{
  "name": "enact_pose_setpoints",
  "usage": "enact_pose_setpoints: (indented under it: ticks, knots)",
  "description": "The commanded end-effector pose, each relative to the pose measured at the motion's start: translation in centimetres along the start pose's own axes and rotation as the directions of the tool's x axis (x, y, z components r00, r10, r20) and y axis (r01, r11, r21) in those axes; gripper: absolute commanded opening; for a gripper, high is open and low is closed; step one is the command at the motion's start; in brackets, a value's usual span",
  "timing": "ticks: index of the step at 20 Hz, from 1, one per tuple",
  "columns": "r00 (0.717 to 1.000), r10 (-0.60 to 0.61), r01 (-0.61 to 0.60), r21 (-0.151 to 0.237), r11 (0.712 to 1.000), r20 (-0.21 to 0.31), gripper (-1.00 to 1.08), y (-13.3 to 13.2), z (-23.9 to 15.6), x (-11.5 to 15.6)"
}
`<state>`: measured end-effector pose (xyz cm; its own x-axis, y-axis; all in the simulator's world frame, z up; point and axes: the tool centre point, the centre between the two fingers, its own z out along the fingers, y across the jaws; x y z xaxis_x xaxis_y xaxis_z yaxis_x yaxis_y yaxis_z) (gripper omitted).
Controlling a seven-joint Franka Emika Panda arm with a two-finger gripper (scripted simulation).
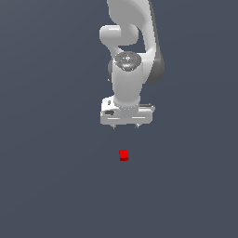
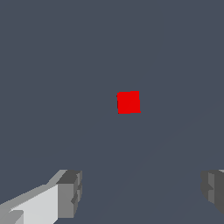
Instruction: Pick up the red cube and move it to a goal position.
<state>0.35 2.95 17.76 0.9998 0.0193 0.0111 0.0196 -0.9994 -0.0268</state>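
Observation:
The red cube (image 1: 123, 155) is a small plain block resting on the dark grey floor, below the white arm in the exterior view. In the wrist view the red cube (image 2: 128, 102) sits alone on the floor, well apart from both fingers (image 2: 69, 194). My gripper (image 1: 125, 126) hangs above the cube, not touching it. Its two short fingertips are spread wide apart and hold nothing; the gripper (image 2: 142, 192) is open in the wrist view too.
The white arm (image 1: 130, 56) rises behind the gripper toward the top of the exterior view. A flat dark grey floor (image 1: 51, 176) surrounds the cube on all sides.

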Motion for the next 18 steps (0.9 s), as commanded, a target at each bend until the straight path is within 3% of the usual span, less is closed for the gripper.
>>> enact_pose_setpoints:
  ticks: [1, 9, 18]
  knots:
    - [1.000, 0.000, 0.000, 0.000, 1.000, 0.000, 1.00, 0.0, 0.0, 0.0]
    - [1.000, -0.008, 0.008, -0.003, 1.000, 0.001, 1.00, 0.1, 1.6, 0.6]
    - [0.999, -0.033, 0.033, -0.012, 0.999, 0.006, 1.00, 0.5, 7.2, 2.7]
